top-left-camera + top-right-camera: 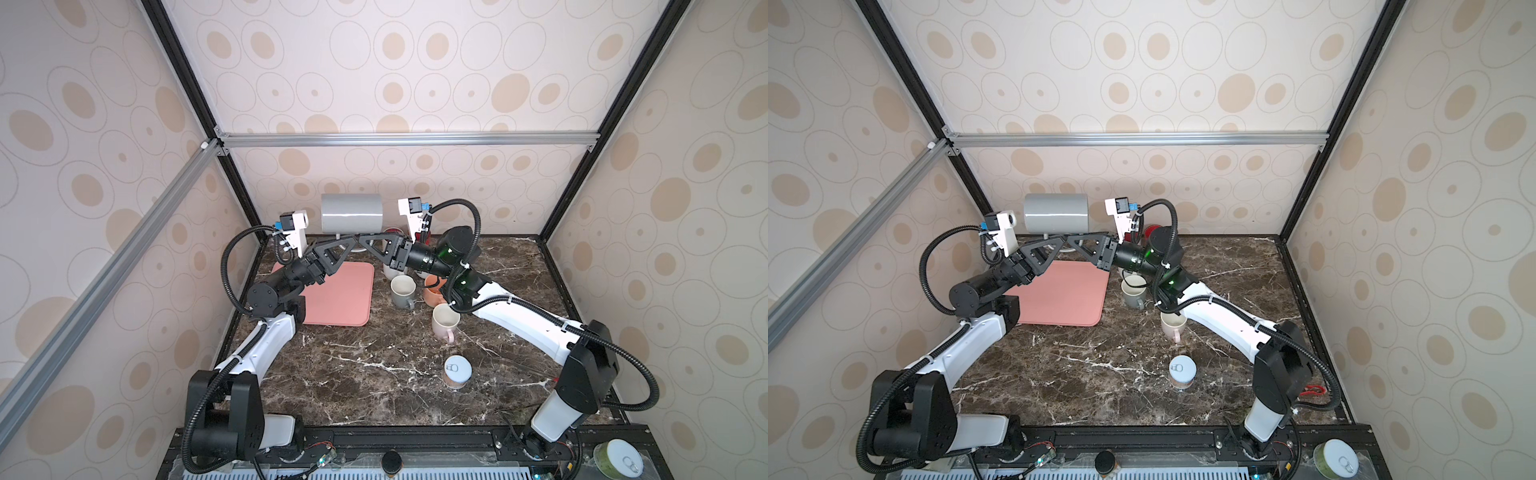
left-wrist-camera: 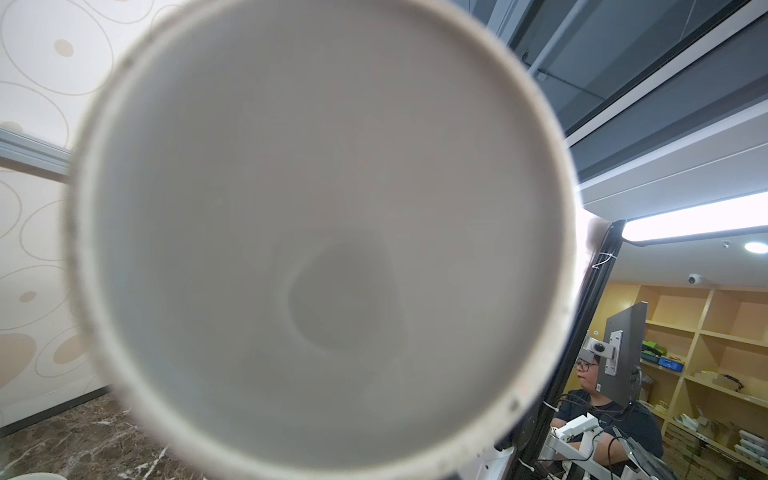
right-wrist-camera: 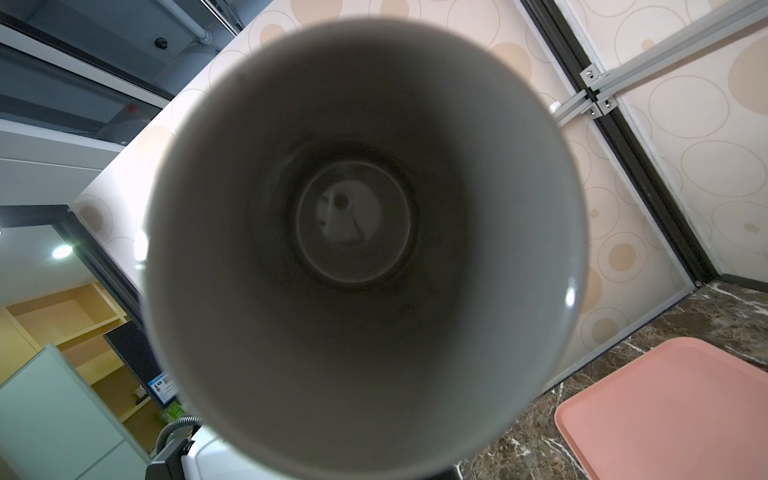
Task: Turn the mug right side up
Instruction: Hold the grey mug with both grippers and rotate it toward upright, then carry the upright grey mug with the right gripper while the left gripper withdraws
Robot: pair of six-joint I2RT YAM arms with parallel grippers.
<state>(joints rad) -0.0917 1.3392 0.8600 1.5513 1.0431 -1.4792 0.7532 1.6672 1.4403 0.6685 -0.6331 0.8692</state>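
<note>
— Two grippers, one mug: how do they stand?

— Left gripper [image 1: 354, 238] slants up from eight o'clock, its tips at the handle [image 1: 345, 249] under the gray mug [image 1: 352, 214]. Its jaws show edge-on in both top views, so I cannot tell how wide they are. The mug hangs in the air at twelve o'clock, on its side, with its base toward the left arm and its mouth toward the right. Right gripper [image 1: 361, 239] meets the same handle from four o'clock, and its gap is hidden too.

— What could go wrong?

— This looks like a handover. If one lets go before the other pinches firmly, the heavy body above the handle could swing round. It could also drop onto the pink tray [image 1: 345, 295] or the cups [image 1: 402, 289] at one o'clock and chip.
</note>
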